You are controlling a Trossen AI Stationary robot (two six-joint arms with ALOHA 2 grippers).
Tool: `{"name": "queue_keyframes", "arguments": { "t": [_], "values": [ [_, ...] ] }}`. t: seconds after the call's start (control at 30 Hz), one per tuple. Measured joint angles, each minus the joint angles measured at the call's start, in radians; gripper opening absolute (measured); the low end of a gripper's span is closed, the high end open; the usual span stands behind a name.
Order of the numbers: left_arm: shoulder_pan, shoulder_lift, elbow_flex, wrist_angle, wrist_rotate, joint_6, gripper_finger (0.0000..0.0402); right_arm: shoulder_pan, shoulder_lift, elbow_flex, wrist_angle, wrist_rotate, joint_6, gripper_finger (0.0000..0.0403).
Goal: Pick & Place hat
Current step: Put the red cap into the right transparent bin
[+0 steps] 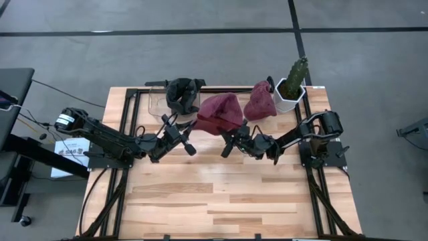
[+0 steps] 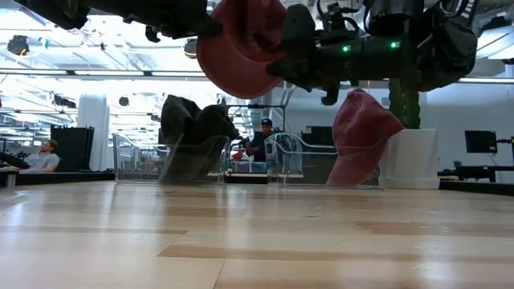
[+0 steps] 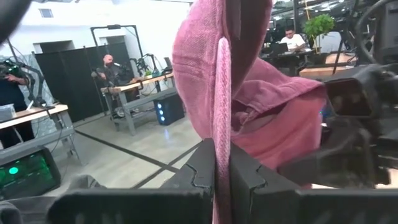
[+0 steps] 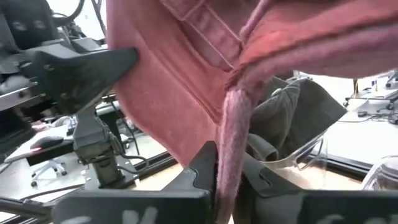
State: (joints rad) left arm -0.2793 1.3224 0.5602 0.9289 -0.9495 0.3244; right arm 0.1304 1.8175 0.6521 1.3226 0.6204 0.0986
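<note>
A dark red cloth hat (image 1: 219, 114) hangs in the air over the far middle of the table, high above the wood in the low view (image 2: 241, 40). My left gripper (image 1: 195, 127) is shut on its left edge and my right gripper (image 1: 231, 136) on its near right edge. A second dark red hat (image 1: 261, 100) stands on its lower end and leans against a white pot (image 1: 289, 99). A black hat (image 1: 184, 94) sits in a clear bin (image 1: 157, 100). My left gripper pinches an edge strip of the hat (image 3: 222, 124) between its two fingers (image 3: 202, 168), coming level from the table's left. The cloth rises out of the fingers and the hat is lifted clear. My right gripper pinches a rolled, bunched edge of the hat (image 4: 233, 124) between its two fingers (image 4: 202, 165), coming level from the table's right. The hat spreads above and beyond the fingers, clear of the table.
A cactus (image 1: 296, 72) stands in the white pot at the far right. The clear bin sits at the far left of centre. The near half of the wooden table (image 1: 227, 201) is bare. People sit at desks in the room behind (image 2: 261, 136).
</note>
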Motion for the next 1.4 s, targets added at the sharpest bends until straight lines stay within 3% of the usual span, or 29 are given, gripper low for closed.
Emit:
{"name": "queue_keyframes", "arguments": {
  "t": [0.33, 0.57, 0.93, 1.4],
  "values": [
    [0.002, 0.000, 0.000, -0.009, 0.081, -0.007, 0.0024, -0.003, -0.001, -0.002, -0.018, -0.004, -0.013, 0.0004],
    [0.000, 0.000, 0.000, -0.024, 0.201, 0.012, 0.0084, -0.003, -0.001, -0.002, -0.021, -0.016, -0.011, 0.0003],
    [0.001, 0.002, 0.000, -0.089, 0.175, -0.027, 0.0172, -0.028, -0.006, -0.002, -0.066, -0.021, -0.023, 0.0003],
    [0.001, 0.002, 0.000, -0.130, 0.168, -0.045, 0.0191, -0.061, -0.097, -0.040, -0.201, -0.023, -0.051, 0.0002]
  ]
}}
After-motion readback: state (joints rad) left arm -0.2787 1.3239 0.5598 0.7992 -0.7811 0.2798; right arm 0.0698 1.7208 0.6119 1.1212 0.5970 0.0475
